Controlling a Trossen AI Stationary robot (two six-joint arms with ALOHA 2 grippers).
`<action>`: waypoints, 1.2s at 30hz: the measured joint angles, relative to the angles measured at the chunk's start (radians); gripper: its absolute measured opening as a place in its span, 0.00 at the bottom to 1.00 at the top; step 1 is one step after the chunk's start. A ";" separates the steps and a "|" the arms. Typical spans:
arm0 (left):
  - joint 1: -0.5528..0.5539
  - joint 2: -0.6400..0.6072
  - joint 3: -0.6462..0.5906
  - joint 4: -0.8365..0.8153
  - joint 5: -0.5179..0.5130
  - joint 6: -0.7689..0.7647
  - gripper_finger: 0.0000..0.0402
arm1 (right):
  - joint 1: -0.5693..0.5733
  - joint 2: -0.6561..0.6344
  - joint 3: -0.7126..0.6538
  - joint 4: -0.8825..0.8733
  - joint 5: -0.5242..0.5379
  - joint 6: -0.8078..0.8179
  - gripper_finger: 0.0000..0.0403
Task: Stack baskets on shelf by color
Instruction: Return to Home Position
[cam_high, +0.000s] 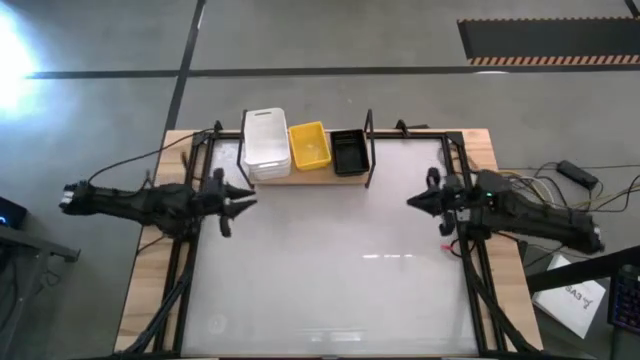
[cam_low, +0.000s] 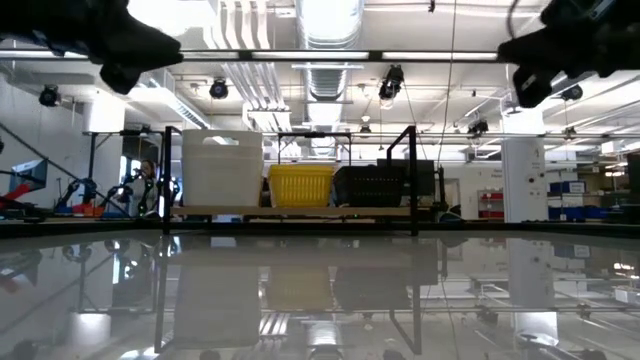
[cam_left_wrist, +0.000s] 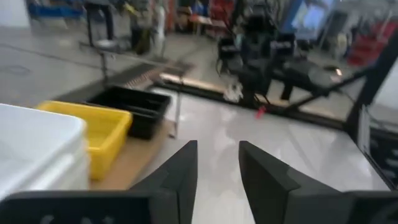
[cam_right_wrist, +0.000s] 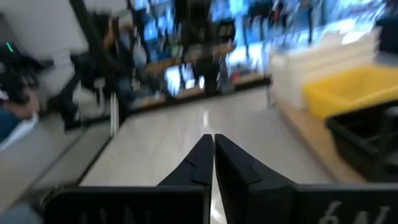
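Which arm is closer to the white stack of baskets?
Left. The left arm ends just off the white stack, at that end of the shelf; the right arm is across the table, past the black basket.

Left arm (cam_high: 150, 203), right arm (cam_high: 530, 215): matte black, 2 wedge fingers (cam_left_wrist: 177, 177) each.

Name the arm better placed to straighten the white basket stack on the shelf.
Left, probably. The left gripper hangs open close to the white stack; the right gripper is shut and sits nearer the black baskets at the shelf's other end.
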 joint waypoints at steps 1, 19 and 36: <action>0.018 -0.054 -0.018 -0.001 0.002 0.008 0.24 | -0.017 -0.032 -0.014 -0.002 -0.004 0.010 0.02; 0.058 -0.315 -0.359 0.222 0.152 0.055 0.00 | -0.006 -0.215 -0.251 0.175 0.014 0.105 0.02; 0.058 -0.268 -0.361 0.236 0.234 0.105 0.00 | 0.014 -0.220 -0.252 0.182 0.180 0.030 0.02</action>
